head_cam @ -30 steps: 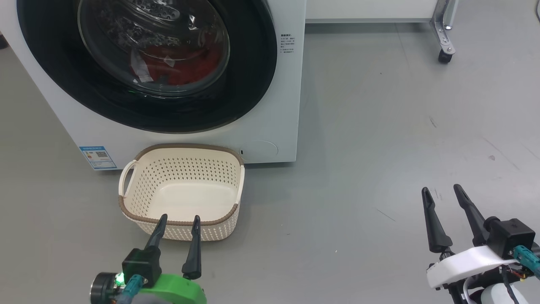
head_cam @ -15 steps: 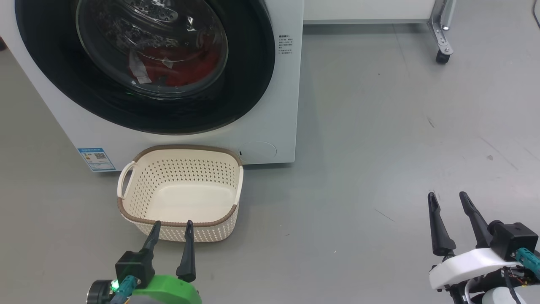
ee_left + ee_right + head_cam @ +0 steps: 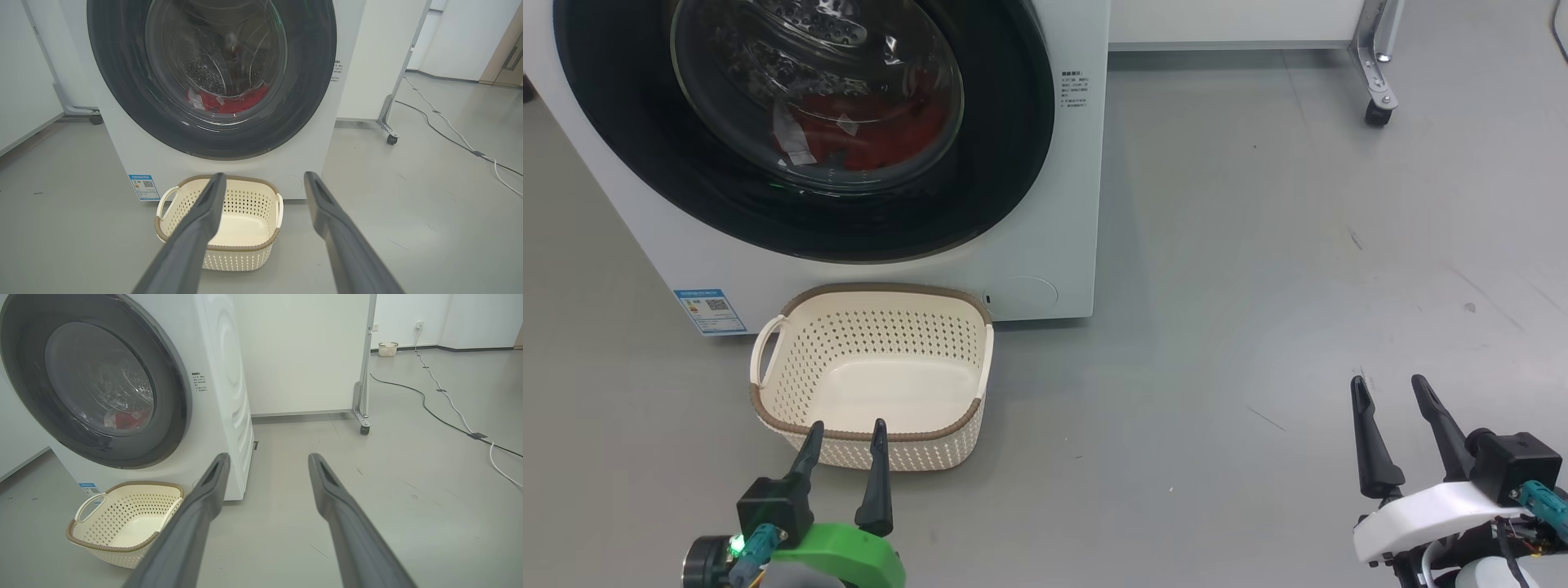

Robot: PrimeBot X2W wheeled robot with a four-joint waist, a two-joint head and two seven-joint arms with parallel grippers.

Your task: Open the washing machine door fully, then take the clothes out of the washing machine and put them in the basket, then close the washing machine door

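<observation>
The white washing machine (image 3: 1045,204) stands at the upper left, its round black-rimmed door (image 3: 1005,163) shut. Red clothes (image 3: 882,131) show through the door's glass, low in the drum; they also show in the left wrist view (image 3: 241,104). The cream basket (image 3: 792,425) with a brown rim sits on the floor right in front of the machine, with nothing in it. My left gripper (image 3: 847,426) is open, its tips just over the basket's near rim. My right gripper (image 3: 1388,382) is open too, far to the right over bare floor. Neither holds anything.
A white partition on a castor leg (image 3: 1376,110) stands behind the machine to the right. Cables (image 3: 449,404) run across the grey floor (image 3: 1258,286) farther off, and a small basket (image 3: 388,348) sits by the far wall.
The left gripper has barely moved, its tips still just over the basket's near rim. The right gripper has pulled back slightly. The camera has shifted a little.
</observation>
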